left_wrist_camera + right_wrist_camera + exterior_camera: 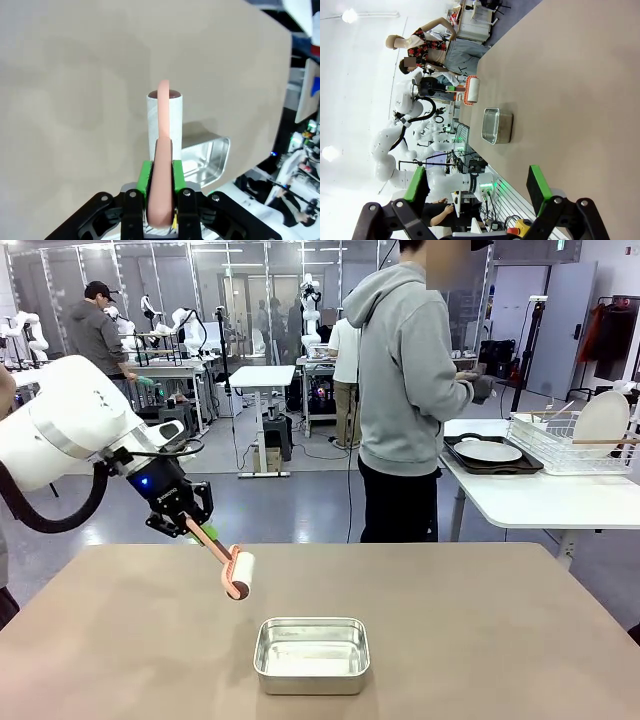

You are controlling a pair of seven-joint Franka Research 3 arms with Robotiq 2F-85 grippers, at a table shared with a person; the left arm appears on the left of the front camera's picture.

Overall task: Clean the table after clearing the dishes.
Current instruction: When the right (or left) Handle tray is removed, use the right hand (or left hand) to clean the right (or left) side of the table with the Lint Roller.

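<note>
My left gripper (188, 523) is shut on the pink handle of a lint roller (240, 573), whose white roll hangs just above the tan table (480, 620), left of centre. In the left wrist view the gripper (161, 187) clamps the handle between green pads and the roller (165, 120) points down at the table (75, 75). My right gripper (477, 185) stands open with nothing between its fingers, off the table's edge (570, 75); from there the roller (472, 90) shows farther off. The dishes, a white plate on a dark tray (488, 451), sit on the white side table.
A small steel pan (312, 654) (207, 157) (497, 125) rests near the table's front middle, just right of the roller. A person in a grey hoodie (405, 370) stands beyond the far edge, facing the white table, where a wire rack (570, 445) holds another plate.
</note>
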